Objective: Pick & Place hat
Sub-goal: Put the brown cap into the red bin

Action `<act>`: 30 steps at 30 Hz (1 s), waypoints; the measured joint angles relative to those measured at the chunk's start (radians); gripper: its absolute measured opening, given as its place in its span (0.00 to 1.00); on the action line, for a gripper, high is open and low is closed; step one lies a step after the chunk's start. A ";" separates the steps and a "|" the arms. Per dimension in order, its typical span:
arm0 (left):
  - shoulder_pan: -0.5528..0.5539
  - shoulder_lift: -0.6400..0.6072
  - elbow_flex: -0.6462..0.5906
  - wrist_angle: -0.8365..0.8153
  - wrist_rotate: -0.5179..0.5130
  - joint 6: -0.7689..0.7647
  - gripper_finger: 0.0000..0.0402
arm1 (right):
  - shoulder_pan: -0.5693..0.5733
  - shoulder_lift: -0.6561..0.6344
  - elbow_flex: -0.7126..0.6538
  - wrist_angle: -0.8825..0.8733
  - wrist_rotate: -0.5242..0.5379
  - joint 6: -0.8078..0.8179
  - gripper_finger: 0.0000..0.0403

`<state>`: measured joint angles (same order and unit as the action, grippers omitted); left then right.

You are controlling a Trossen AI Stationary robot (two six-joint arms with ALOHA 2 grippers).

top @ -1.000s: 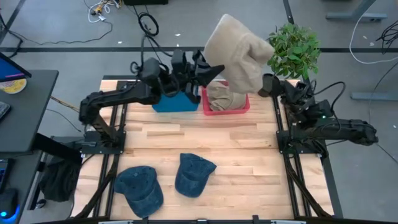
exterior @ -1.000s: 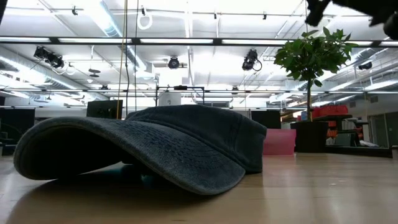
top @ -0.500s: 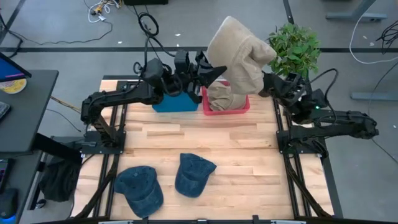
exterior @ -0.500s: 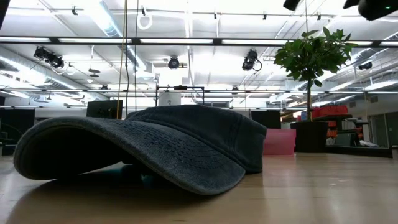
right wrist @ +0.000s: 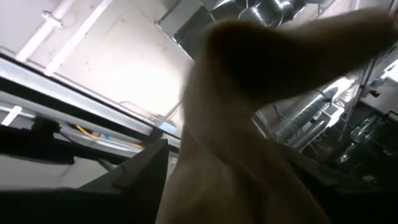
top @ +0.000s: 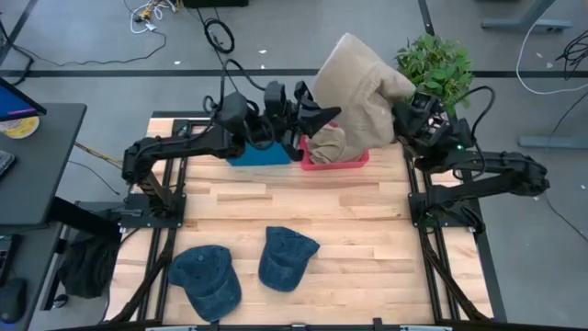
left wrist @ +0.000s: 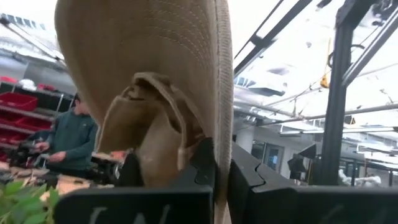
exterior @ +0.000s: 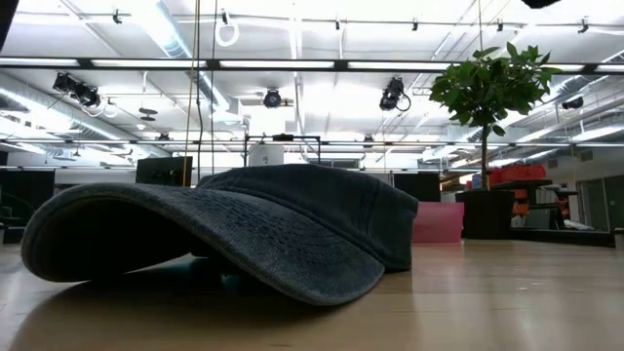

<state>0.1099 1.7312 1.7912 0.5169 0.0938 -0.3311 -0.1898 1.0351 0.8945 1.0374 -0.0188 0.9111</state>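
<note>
Pincer on the left (top: 317, 117) is clamped tight on the tan hat (top: 358, 87), holding it up over the pink bin (top: 356, 160). Right pincer (top: 404, 118) is spread wide at the hat's 3 o'clock edge, crown between its fingers, not gripping.

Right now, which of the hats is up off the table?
The tan fabric hat, pinched by the left gripper above the pink bin; both dark blue denim caps lie on the wood.

Bright overhead ceiling lights (exterior: 292, 63), glare in low view, blurred right-wrist view.
</note>
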 joint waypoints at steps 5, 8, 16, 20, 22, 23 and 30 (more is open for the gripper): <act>-0.001 0.009 0.000 -0.003 -0.025 0.005 0.04 | 0.000 0.024 0.056 -0.033 -0.049 0.002 0.60; 0.006 0.009 0.000 0.007 -0.032 0.005 0.03 | 0.008 0.026 0.056 -0.048 -0.053 -0.004 0.53; 0.017 0.009 0.000 0.009 -0.034 0.005 0.04 | 0.032 0.026 0.056 -0.048 -0.053 -0.031 0.26; 0.017 0.009 0.000 0.009 -0.034 0.010 0.03 | 0.036 0.026 0.056 -0.048 -0.050 -0.048 0.10; 0.017 0.009 0.000 0.009 -0.027 -0.001 0.04 | 0.036 0.025 0.056 -0.054 -0.050 -0.069 0.03; 0.019 0.009 0.000 0.007 -0.019 -0.011 0.05 | 0.036 0.025 0.056 -0.059 -0.049 -0.075 0.02; 0.041 -0.006 -0.001 -0.067 0.003 -0.047 0.23 | 0.036 0.024 0.056 -0.069 -0.042 -0.062 0.01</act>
<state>0.1508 1.7255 1.7905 0.4498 0.0967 -0.3780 -0.1535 1.0594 0.9504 0.9683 -0.0612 0.8493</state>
